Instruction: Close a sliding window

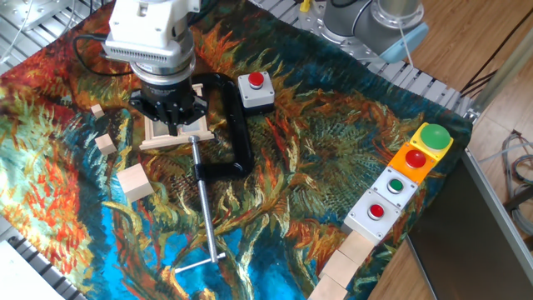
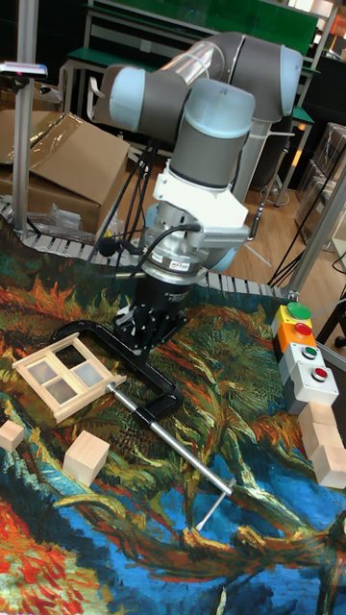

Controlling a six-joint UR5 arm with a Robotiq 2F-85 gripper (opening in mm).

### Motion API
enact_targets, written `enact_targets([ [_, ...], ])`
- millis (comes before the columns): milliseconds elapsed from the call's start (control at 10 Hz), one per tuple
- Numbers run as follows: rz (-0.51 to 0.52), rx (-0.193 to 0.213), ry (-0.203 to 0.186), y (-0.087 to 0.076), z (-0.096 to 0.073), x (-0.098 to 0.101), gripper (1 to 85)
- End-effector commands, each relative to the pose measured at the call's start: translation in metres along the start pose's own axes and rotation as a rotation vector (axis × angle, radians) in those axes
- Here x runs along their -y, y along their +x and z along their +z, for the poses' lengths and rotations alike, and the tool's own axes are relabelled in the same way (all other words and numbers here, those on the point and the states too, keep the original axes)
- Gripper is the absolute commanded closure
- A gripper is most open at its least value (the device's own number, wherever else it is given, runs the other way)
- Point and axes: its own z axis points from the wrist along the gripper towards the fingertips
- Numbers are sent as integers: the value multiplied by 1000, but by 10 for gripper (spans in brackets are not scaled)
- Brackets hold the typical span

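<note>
1. The window [image 2: 65, 374] lies flat on the cloth-covered tabletop [image 1: 333, 167]; in the fixed view it sits directly under the jaws, which hide most of it, while the tall view shows it just beside and below them, so contact cannot be told.
2. The gripper [image 1: 171, 115] points down at the frame. Its fingers look close together, and the jaws are closed.
3. The window is thin pale wood, so it is probably light and stiff, with slim bars that could snap under a hard squeeze.
4. Being light, it would likely skid on the cloth if pushed, but the black clamp [image 1: 235, 133] just past the jaws appears to pin one edge.
5. The best contact is judged to be the sliding pane's side rail, pushed along the track with a fingertip, not a grasp of the thin bars.
6. A loose cube [image 1: 136, 182] lies near, clear of the jaws.
</note>
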Motion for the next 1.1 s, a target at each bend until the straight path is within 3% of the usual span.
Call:
enact_targets([
  [0, 30, -22, -33, 4, 19, -3, 843],
  [200, 21, -71, -73, 35, 33, -1, 843],
  [300, 16, -89, -94, 40, 32, -6, 843],
  [500, -1, -87, -81, 40, 33, -3, 843],
  [600, -20, -76, -40, 37, 34, 8, 843],
  [700, -11, -65, -42, 28, 35, 3, 843],
  [800, -11, -75, -43, 29, 44, 0, 843],
  [1000, -23, -80, -45, 47, 65, 6, 843],
])
